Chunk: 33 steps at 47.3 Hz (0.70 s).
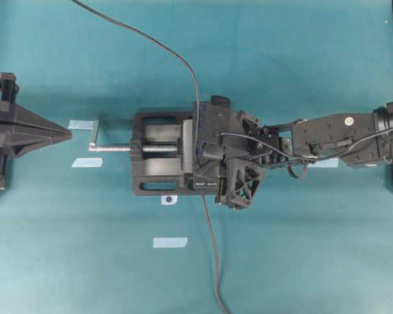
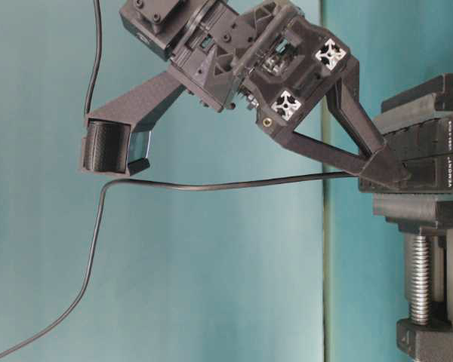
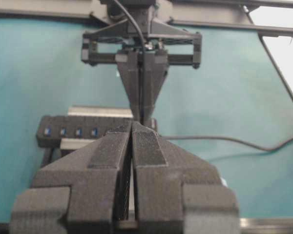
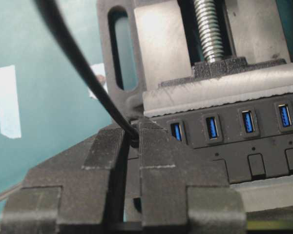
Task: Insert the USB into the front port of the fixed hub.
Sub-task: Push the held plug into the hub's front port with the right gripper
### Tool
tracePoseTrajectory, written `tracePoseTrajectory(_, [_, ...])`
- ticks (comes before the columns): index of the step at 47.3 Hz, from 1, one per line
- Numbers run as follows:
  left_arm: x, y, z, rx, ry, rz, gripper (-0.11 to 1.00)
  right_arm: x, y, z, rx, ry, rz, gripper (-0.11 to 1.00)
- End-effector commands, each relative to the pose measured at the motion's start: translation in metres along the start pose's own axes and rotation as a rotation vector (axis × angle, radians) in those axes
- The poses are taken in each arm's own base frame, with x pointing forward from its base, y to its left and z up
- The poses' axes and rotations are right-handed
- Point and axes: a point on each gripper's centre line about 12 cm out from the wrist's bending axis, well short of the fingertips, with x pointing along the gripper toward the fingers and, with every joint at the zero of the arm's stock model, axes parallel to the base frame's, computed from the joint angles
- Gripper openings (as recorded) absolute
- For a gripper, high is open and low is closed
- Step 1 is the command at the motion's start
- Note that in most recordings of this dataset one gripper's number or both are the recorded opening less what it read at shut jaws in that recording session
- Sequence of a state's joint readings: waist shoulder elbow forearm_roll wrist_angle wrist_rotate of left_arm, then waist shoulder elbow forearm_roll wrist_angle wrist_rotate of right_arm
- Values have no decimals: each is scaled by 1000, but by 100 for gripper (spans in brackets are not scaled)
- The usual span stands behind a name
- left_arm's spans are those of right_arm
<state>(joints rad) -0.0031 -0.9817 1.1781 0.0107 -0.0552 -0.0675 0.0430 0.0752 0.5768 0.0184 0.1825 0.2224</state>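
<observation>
The right end effector (image 4: pixel 132 141) is right down at the long black bar-shaped hub with blue ports (image 4: pixel 244 131), pads pinched tight on the thin dark-grey cable (image 4: pixel 73 53) just where it meets the plug. The small black USB plug (image 4: pixel 135 140) itself is almost wholly buried between those pads, so whether its tip has entered a port, I can't tell. What matters here: the hub lies directly ahead of the fingertips and touching or all but touching them, its long axis running crosswise to the approach, ports in a row to the right in the wrist view. The nearest visible blue port sits just beside the right-hand pad; the end port seems hidden behind the fingers, so any remaining move looks like a straight push forward, not a sideways hunt.

The hub sits clamped in the black vise with the silver screw and crank (image 1: pixel 154 149) on the teal counter (image 1: pixel 301 248). From table level the fingertips (image 2: pixel 381 170) meet the hub's end face, cable trailing away level.

The right arm is plainly the one on the job. The left end effector (image 1: pixel 62 135) is clenched, empty, parked well apart at the counter's left edge.

Writing: white print on the hub's end reads something like "VEMONT", with smaller characters beside it too fine to read.
</observation>
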Motion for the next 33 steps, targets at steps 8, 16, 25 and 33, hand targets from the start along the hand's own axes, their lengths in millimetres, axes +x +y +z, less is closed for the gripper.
tracePoseTrajectory(8, [1,0,6,0,-20,-1,0,-4,11,7,-7,-50,28,4])
tracePoseTrajectory(16, [1,0,6,0,-23,-2,0,-5,10,10,-5,-78,31,9])
tracePoseTrajectory(25, [1,0,6,0,-29,-2,0,-5,9,9,-3,-73,29,24])
tracePoseTrajectory(33, [1,0,6,0,-29,-2,0,-6,8,13,2,-82,28,46])
